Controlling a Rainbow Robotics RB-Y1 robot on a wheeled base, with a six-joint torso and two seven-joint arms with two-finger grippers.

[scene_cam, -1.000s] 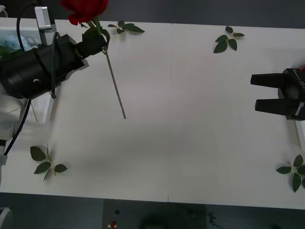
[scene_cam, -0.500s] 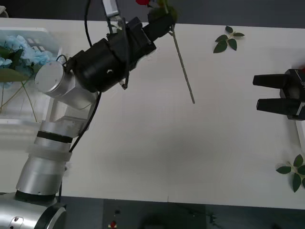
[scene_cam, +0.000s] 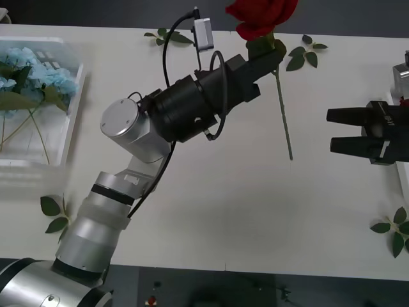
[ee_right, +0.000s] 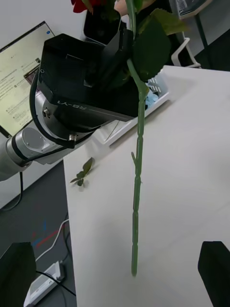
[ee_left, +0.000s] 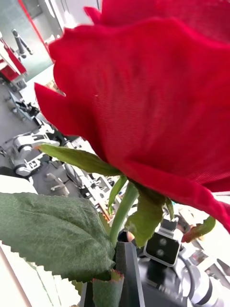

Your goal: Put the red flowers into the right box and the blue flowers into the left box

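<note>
My left gripper (scene_cam: 267,59) is shut on the upper stem of a red flower, held above the table's far middle. The rose head (scene_cam: 262,15) stands up past the table's far edge, and its thin green stem (scene_cam: 284,118) hangs down over the table. The left wrist view shows the red petals (ee_left: 158,96) close up, above the black fingers (ee_left: 125,273). My right gripper (scene_cam: 332,131) waits open at the right, pointing at the stem (ee_right: 136,192), a short way off. The blue flowers (scene_cam: 32,73) lie in the left box (scene_cam: 71,102). A sliver of the right box (scene_cam: 405,176) shows at the right edge.
Flowerless leaf sprigs lie at the far edge (scene_cam: 169,36), the far right (scene_cam: 305,54), the near left (scene_cam: 61,214) and the near right (scene_cam: 393,230). The left arm's elbow (scene_cam: 124,125) spans the table's left middle. A monitor (ee_right: 19,72) stands past the table's left end.
The left arm has swung right with the red rose, from beside the left box to the table's far middle. The right gripper has sunk slightly.
</note>
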